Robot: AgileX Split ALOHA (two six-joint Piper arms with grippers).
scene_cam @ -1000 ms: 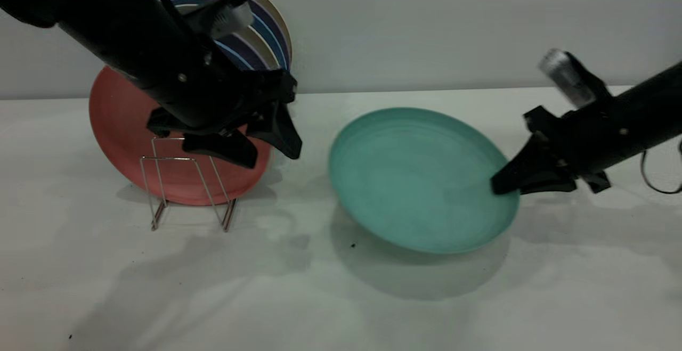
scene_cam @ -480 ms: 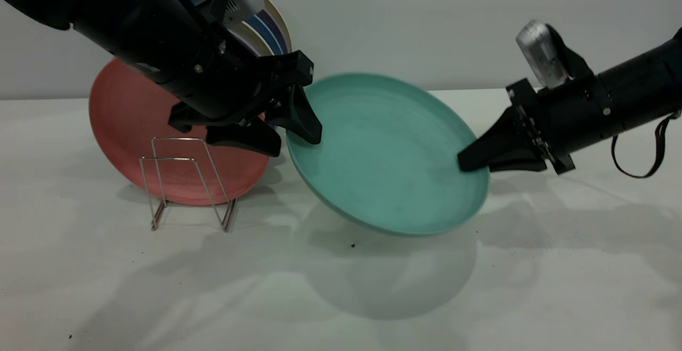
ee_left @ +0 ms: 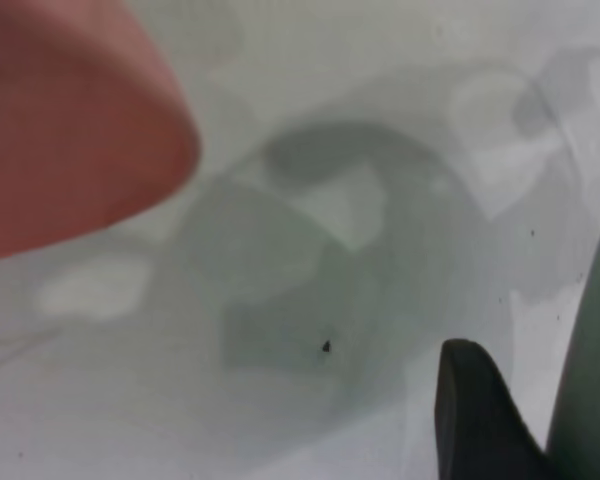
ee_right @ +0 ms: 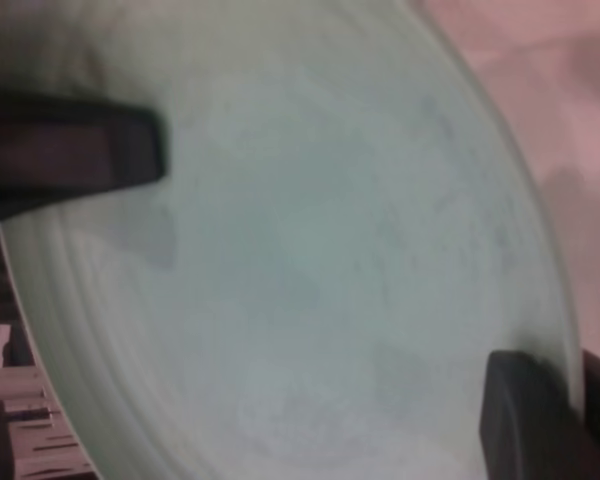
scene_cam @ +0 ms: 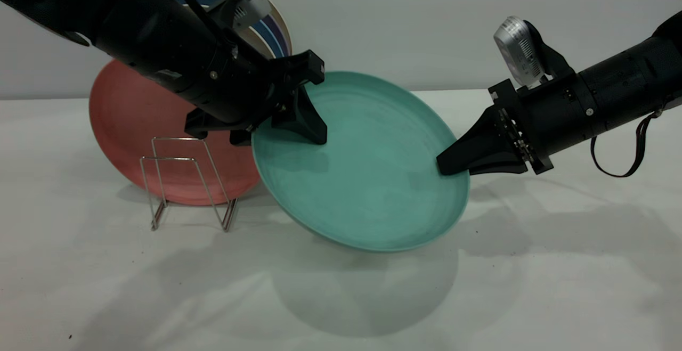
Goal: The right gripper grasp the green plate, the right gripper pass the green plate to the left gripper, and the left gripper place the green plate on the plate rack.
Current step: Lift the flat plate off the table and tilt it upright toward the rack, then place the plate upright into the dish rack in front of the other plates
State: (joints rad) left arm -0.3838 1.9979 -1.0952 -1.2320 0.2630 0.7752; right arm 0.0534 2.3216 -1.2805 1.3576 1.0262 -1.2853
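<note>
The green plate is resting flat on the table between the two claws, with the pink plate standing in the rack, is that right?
Not quite. The exterior view shows the green plate held tilted above the table, gripped by the right claw.

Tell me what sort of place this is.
Likely a lab test bench set up like a dish-drying spot: a plain white table against a bare wall, a wire plate rack holding plates, and two robot arms passing a green plate.
</note>
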